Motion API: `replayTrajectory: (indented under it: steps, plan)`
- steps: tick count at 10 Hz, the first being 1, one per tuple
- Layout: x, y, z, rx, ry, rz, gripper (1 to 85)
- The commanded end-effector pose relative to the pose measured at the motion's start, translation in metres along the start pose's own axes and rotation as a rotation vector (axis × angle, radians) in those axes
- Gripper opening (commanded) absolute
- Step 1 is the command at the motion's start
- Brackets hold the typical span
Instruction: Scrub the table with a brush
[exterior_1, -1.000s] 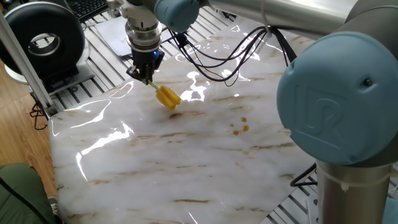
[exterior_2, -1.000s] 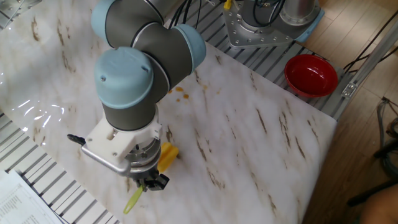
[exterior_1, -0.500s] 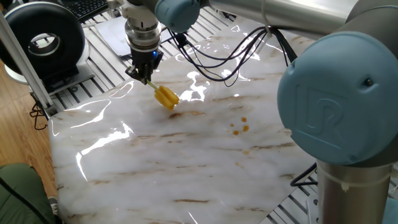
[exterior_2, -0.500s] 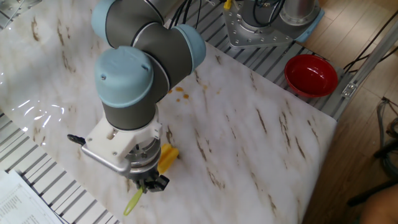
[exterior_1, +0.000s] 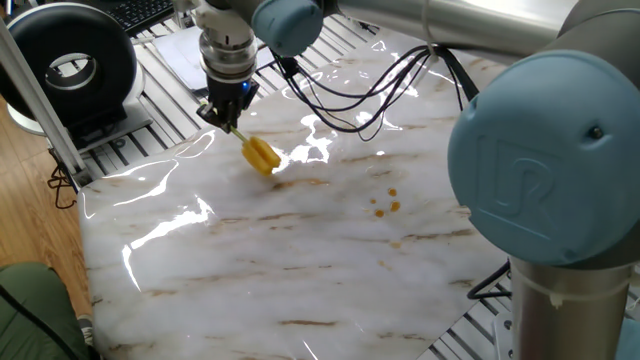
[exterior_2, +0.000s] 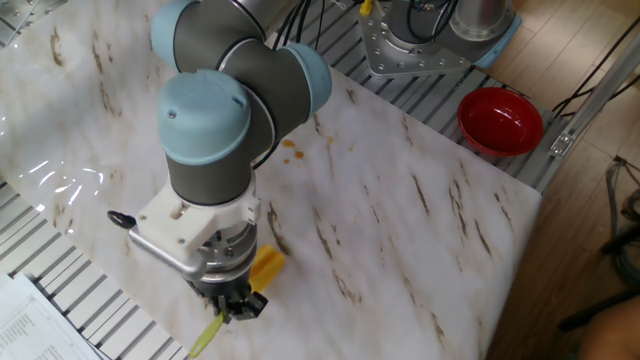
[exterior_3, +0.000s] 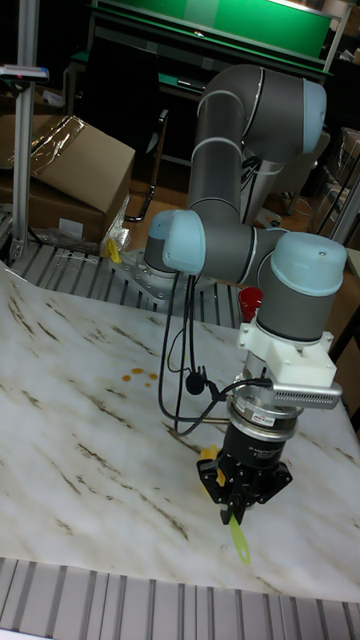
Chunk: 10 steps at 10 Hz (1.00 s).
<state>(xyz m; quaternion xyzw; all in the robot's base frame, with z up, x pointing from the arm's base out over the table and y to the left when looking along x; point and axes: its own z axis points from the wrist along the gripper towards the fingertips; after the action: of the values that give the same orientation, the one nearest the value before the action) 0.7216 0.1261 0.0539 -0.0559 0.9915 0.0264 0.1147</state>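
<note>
Hand (exterior_1: 226, 113) clamps brush (exterior_1: 260, 155) by its stick, bristles on counter (exterior_1: 300, 260). Orange stains (exterior_1: 385, 205) remain, well apart from hand; scrubbing judged unfinished.

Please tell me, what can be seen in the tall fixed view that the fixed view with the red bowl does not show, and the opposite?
Only the tall fixed view shows the brown cardboard box and the green panel behind the arm.

The other fixed view shows the whole red bowl on the grey slatted frame and a wooden floor.

Both show the glossy white marble-look table, its small orange stains, and the black two-finger gripper shut on the small yellow brush by its thin handle.
</note>
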Motion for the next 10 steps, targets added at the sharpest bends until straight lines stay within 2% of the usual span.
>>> replayTrajectory:
  steps: [1,2,4,8,10]
  plan:
    - [0.005,0.000,-0.001,-0.005,0.020,0.017,1.0]
    - [0.017,-0.001,-0.011,-0.008,0.052,0.014,1.0]
    - [0.040,-0.010,-0.027,-0.023,0.067,0.004,1.0]
    - [0.108,-0.028,-0.053,-0.033,0.077,-0.025,1.0]
    - [0.136,-0.041,-0.063,-0.017,0.087,-0.039,1.0]
